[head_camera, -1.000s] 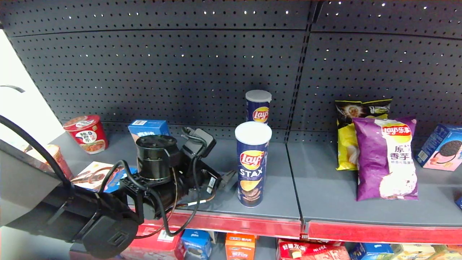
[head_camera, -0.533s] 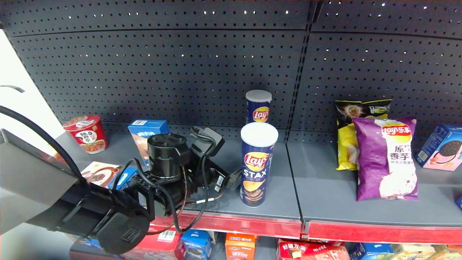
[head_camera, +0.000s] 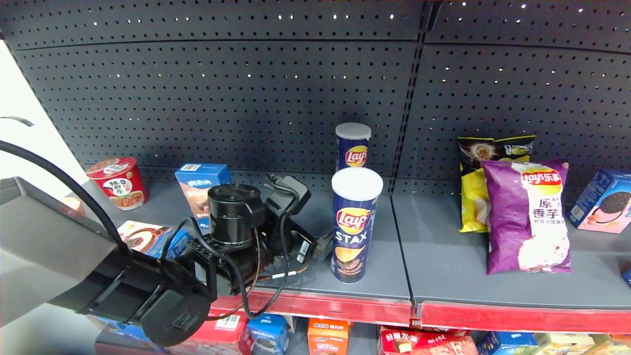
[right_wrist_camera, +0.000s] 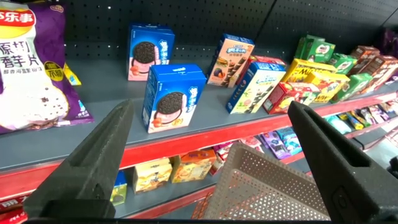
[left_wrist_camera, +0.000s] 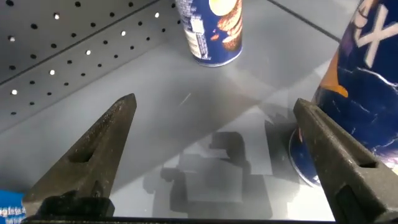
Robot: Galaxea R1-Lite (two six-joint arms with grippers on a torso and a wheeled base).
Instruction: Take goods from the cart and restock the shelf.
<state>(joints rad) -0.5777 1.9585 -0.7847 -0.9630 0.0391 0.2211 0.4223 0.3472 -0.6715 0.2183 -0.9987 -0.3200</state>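
A tall blue chip can (head_camera: 356,224) with a white lid stands upright near the front of the grey shelf (head_camera: 443,266). A second, same-looking can (head_camera: 352,145) stands behind it by the pegboard. My left gripper (head_camera: 321,242) is low over the shelf just left of the front can, and it is open. In the left wrist view the gripper (left_wrist_camera: 214,102) has bare shelf between its fingers, the front can (left_wrist_camera: 367,81) stands outside one finger (left_wrist_camera: 336,162), and the rear can (left_wrist_camera: 208,31) is farther off. My right gripper (right_wrist_camera: 210,109) is open and holds nothing, away from the cans.
Left of my arm stand a red noodle cup (head_camera: 117,182), a blue box (head_camera: 202,185) and a flat box (head_camera: 148,235). A purple bag (head_camera: 530,217), a yellow bag (head_camera: 485,182) and a cookie box (head_camera: 604,202) are right. A mesh cart basket (right_wrist_camera: 267,186) is below my right gripper.
My left arm has slid to the right along the shelf, and the front can has shifted right with it, staying upright. The rear can and the bags have not moved.
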